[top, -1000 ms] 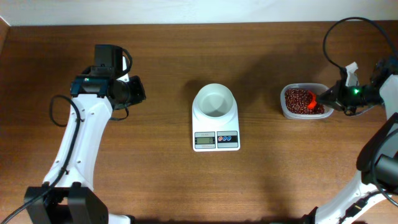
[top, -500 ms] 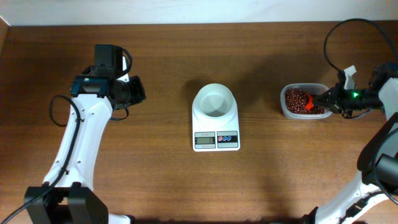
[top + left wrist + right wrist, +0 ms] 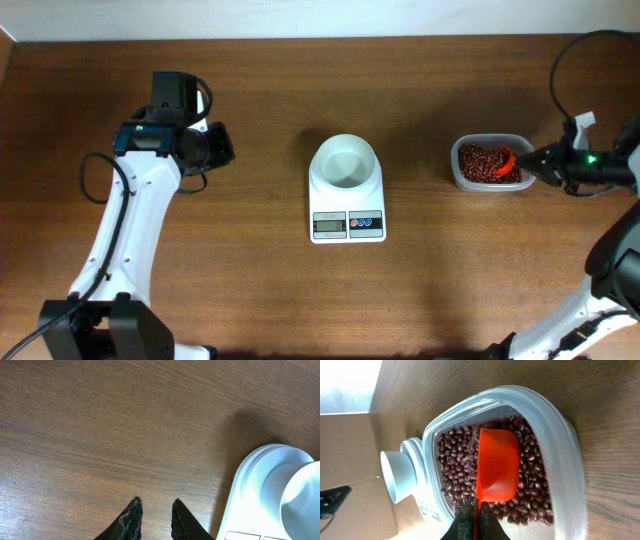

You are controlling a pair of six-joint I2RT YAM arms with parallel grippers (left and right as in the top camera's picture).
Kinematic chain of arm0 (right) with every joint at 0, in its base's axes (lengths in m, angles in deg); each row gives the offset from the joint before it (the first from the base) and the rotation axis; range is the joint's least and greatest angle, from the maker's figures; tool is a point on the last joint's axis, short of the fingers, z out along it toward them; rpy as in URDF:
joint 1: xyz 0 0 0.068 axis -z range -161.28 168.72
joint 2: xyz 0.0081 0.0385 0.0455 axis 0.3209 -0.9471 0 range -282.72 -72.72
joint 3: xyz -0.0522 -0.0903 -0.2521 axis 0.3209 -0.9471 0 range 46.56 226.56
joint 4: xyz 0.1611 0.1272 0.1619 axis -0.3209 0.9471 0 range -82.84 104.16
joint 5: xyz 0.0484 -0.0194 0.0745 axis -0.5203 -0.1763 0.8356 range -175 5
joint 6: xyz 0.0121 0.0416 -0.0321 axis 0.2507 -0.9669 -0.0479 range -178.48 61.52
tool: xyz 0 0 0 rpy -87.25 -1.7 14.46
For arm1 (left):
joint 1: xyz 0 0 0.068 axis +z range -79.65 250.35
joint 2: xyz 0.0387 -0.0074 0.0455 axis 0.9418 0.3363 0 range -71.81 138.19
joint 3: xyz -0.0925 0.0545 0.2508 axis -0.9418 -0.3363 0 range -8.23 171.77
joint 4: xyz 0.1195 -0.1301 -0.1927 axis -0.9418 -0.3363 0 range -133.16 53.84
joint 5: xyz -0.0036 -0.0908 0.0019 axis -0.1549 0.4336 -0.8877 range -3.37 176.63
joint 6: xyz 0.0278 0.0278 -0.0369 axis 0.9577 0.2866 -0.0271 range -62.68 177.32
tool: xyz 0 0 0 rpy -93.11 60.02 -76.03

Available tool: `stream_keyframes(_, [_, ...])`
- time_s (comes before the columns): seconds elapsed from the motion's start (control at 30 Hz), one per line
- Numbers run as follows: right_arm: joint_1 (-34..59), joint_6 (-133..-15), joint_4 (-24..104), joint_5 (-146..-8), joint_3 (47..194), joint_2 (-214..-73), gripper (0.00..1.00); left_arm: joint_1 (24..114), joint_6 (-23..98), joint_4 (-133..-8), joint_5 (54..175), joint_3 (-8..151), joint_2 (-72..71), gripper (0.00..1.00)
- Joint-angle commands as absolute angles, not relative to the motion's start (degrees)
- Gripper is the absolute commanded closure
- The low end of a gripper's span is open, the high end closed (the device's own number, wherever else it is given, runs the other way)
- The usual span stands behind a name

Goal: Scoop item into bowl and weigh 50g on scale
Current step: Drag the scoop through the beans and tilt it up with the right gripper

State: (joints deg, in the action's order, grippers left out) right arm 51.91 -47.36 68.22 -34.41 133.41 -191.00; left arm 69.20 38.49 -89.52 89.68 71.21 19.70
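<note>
Dark red-brown beans (image 3: 480, 160) fill a clear plastic tub (image 3: 487, 186) at the right. My right gripper (image 3: 528, 160) is shut on the handle of an orange-red scoop (image 3: 505, 160), whose head lies on the beans near the tub's right side. In the right wrist view the scoop (image 3: 496, 470) rests over the beans (image 3: 452, 467), with my right gripper (image 3: 476, 519) pinching its handle. The white bowl (image 3: 346, 163) stands on the white scale (image 3: 347, 226) at the table's middle. My left gripper (image 3: 222, 147) hovers left of the scale. Its jaws (image 3: 154, 512) stand slightly open over bare wood.
The wooden table (image 3: 260, 290) stretches all round the scale. In the left wrist view the scale (image 3: 250, 505) and the bowl (image 3: 300, 495) sit at the lower right. A black cable (image 3: 560, 60) loops above the right arm at the far right edge.
My right arm has drawn back slightly to the right, pulling the scoop a little toward the tub's right side. The left arm has stayed in place.
</note>
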Motion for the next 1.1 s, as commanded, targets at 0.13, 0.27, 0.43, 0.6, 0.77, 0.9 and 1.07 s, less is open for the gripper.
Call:
stream_keyframes(0.13, [55.5,-46.5,69.9,-29.0,132.9,-191.4,0.96,69.0,39.4,-89.4,90.3,71.5,20.2,0.72])
stream_keyframes(0.27, [56.7,-46.5,70.2,-27.9,132.9,-191.4,0.96,69.0,39.4,-89.4,90.3,71.5,20.2,0.7])
stream_keyframes(0.43, [57.1,-46.4,71.2,-27.5,132.9,-191.4,0.96,69.0,39.4,-89.4,90.2,71.5,20.2,0.69])
stream_keyframes(0.6, [57.1,-46.4,71.5,-25.3,132.9,-191.4,0.96,69.0,39.4,-89.4,90.3,71.5,20.2,0.69])
stream_keyframes(0.77, [57.1,-46.2,72.2,-24.7,132.9,-191.4,0.96,69.0,39.4,-89.4,90.3,71.5,20.2,0.66])
stream_keyframes(0.9, [57.1,-44.0,73.4,-22.6,132.9,-191.4,0.96,69.0,39.4,-89.4,90.3,71.5,20.2,0.65])
stream_keyframes(1.07, [57.1,-44.1,73.9,-22.6,132.9,-191.4,0.96,69.0,39.4,-89.4,90.3,71.5,20.2,0.64])
